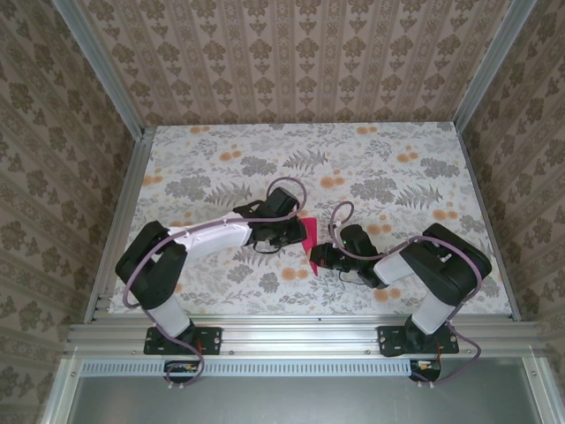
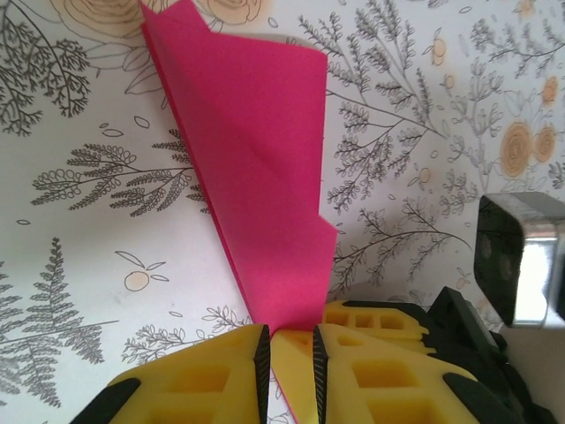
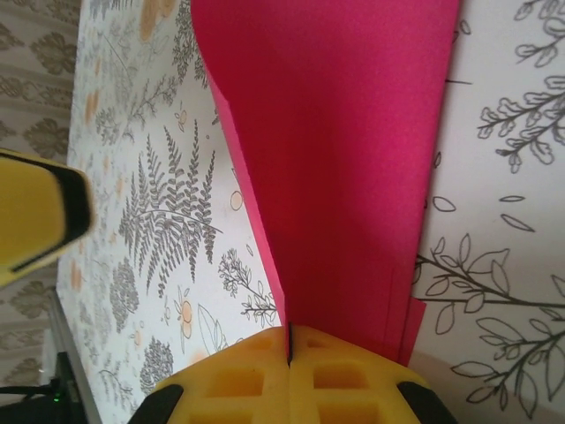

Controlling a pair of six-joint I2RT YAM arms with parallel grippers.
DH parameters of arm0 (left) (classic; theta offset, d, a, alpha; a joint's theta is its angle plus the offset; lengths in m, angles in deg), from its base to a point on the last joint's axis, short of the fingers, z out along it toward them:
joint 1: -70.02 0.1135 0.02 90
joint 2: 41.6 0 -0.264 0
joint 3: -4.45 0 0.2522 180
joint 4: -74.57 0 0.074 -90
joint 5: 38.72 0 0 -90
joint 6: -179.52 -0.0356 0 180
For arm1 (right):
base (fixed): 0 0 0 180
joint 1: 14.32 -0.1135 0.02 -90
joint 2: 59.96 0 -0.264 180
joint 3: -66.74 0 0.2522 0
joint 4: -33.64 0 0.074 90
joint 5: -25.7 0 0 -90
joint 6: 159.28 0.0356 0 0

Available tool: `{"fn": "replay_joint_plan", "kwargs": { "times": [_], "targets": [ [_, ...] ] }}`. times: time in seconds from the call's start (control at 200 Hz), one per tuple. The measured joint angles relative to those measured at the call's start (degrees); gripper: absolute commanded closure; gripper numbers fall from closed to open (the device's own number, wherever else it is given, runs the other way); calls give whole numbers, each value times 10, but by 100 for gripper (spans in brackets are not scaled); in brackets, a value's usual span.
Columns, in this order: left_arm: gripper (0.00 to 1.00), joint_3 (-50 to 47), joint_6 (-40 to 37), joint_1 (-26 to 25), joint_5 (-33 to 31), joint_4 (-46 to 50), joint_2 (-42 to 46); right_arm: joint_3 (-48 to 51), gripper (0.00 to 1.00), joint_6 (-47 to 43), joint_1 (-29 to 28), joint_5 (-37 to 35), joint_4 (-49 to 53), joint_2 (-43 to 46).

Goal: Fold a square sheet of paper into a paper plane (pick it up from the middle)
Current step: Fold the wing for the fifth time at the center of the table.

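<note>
Top view: we are seeing the folded pink sheet [image 1: 310, 232] mid-table on the floral tablecloth [image 1: 221, 150]. It is sitting between the left gripper [image 1: 298, 231] and the right gripper [image 1: 318, 257], both right at it.

Left wrist: the sheet [image 2: 265, 177] is running below the left gripper [image 2: 289, 371], whose jaws are standing narrow with a slit showing.

Right wrist: the right gripper [image 3: 289, 353] is pressing its jaws tight together, pinching the sheet [image 3: 344, 159] by its edge.

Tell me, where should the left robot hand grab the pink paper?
Probably at the narrow tip of the pink paper, coming straight on from where the left gripper is. The folded layers taper thin there and lie beyond its parted fingers.
</note>
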Motion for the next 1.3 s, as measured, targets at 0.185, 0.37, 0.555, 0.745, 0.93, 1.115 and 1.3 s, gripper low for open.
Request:
{"fn": "replay_joint_plan", "kwargs": {
  "times": [0.185,0.37,0.555,0.745,0.93,1.115,1.3],
  "targets": [
    [77,3,0,0,11,-19,-40,9,100,36,10,25,-54,-24],
    [77,22,0,0,18,-39,-74,11,100,45,12,29,-65,-28],
    [77,28,0,1,22,-54,-86,11,99,45,12,29,-65,-28],
    [78,33,-3,1,28,-60,-103,12,90,47,12,29,-66,-28],
    [78,35,-10,1,35,-65,-122,11,80,43,12,23,-35,-5],
    [78,39,-16,1,37,-66,-127,9,71,31,12,2,47,48],
    [78,40,-22,1,38,-66,-128,-6,70,-5,12,-26,180,109]
  ]
}}
